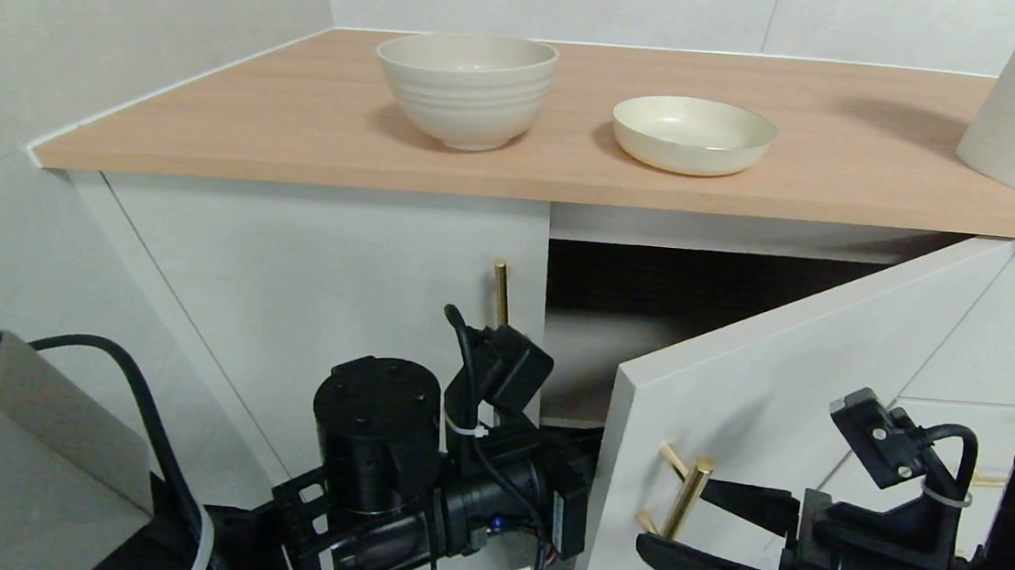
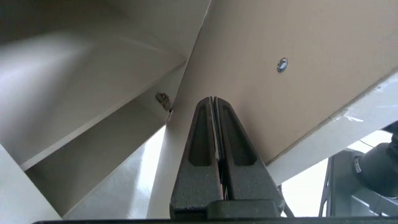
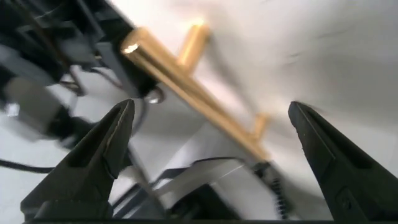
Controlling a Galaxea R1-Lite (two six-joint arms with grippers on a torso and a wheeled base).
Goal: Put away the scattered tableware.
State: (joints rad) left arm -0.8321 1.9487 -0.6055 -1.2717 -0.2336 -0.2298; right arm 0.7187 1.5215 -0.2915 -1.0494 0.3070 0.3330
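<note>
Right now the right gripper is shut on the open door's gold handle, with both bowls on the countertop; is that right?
Not quite: the right gripper is open, not closed on the gold handle, as the right wrist view shows. The rest holds.

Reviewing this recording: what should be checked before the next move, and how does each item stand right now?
1. Right end effector open, fingers either side of the door handle: ok.
2. Cabinet door fully open: not ok, only partly.
3. Left end effector clear of the door's swing: cannot tell.
4. Deep bowl and shallow dish upright on the countertop: ok.
5. Room in the cabinet interior: cannot tell, too dark.
</note>
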